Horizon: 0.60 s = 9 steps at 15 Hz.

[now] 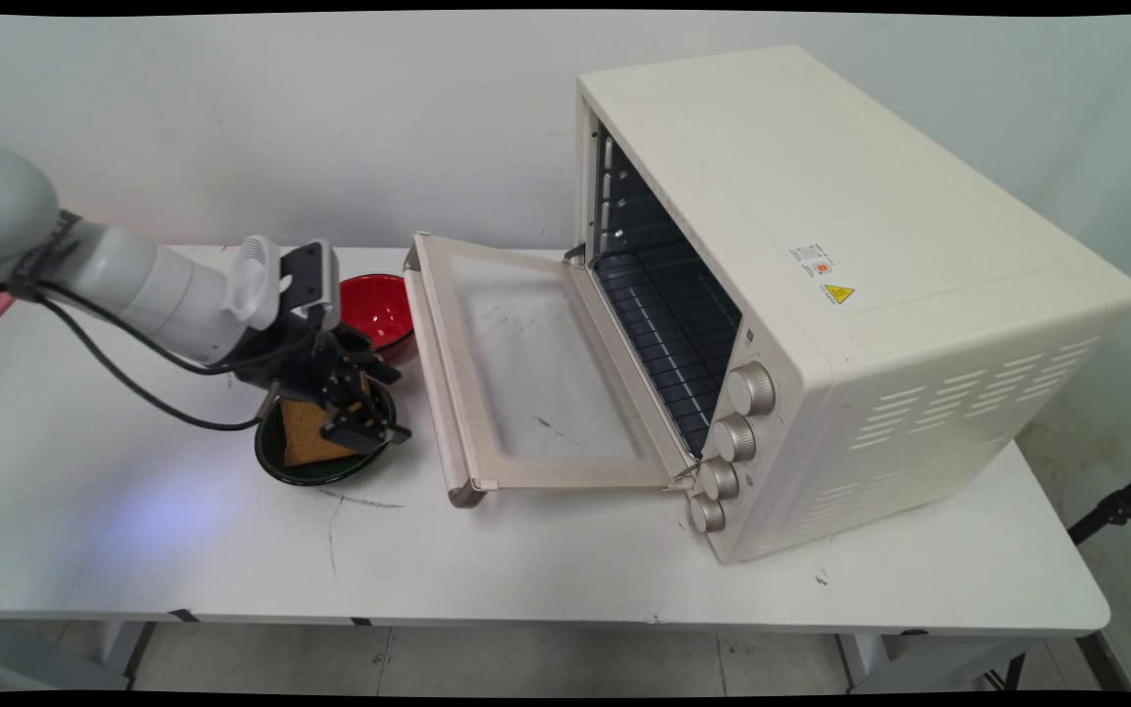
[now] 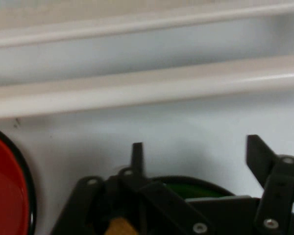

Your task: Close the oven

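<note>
A white rectangular table (image 1: pixel 546 570) carries everything here. The largest thing on it is a cream-coloured metal toaster oven (image 1: pixel 850 285), standing toward the table's right edge and turned at an angle so that its mouth faces the left. Its glass-paned door (image 1: pixel 526 363) is dropped fully open and lies flat just above the tabletop, reaching toward the middle of the table, with the dark wire rack (image 1: pixel 669 344) visible inside. Four round cream knobs (image 1: pixel 732 442) run down the oven's front corner nearest the table's near edge. Left of the door's handle edge sits a dark green round bowl (image 1: pixel 315 466) holding a brown square slice of toast (image 1: pixel 305 432) that leans tilted inside it. Just behind that bowl, toward the far edge, is a red round bowl with a black rim (image 1: pixel 379 309), near the door's far corner. The black two-finger gripper (image 1: pixel 354 417) is above the green bowl; in the hand view its fingers (image 2: pixel 264 156) stand apart, with a sliver of toast between the linkage, not visibly clamped.
</note>
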Available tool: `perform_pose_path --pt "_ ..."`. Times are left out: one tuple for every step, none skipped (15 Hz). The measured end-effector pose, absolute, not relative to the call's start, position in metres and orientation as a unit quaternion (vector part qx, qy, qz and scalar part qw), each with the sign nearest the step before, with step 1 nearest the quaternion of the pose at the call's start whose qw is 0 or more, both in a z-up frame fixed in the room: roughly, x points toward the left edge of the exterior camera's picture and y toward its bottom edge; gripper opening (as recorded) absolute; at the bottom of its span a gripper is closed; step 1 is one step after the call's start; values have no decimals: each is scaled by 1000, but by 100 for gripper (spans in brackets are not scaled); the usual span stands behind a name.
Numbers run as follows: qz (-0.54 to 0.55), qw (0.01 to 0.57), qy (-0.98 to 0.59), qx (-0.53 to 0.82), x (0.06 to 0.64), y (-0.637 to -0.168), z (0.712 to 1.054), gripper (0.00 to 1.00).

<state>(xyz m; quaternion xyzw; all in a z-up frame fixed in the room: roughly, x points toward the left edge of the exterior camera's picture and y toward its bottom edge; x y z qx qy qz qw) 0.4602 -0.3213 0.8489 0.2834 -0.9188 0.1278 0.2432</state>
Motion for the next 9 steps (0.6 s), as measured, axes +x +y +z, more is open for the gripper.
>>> perform_pose_path --pt "129 243 -918 286 458 -326 845 0" --pt "130 243 -917 289 457 -329 841 0" --pt "132 242 -916 291 455 -333 837 0" --pt "133 242 -915 293 454 -337 831 0" --pt "134 242 -915 295 453 -340 827 0" --pt "135 242 -914 295 452 -342 824 0" --pt "136 242 -914 296 451 -345 819 0" --pt "136 242 -914 296 451 -347 815 0" --pt "137 243 -913 297 450 -350 810 0"
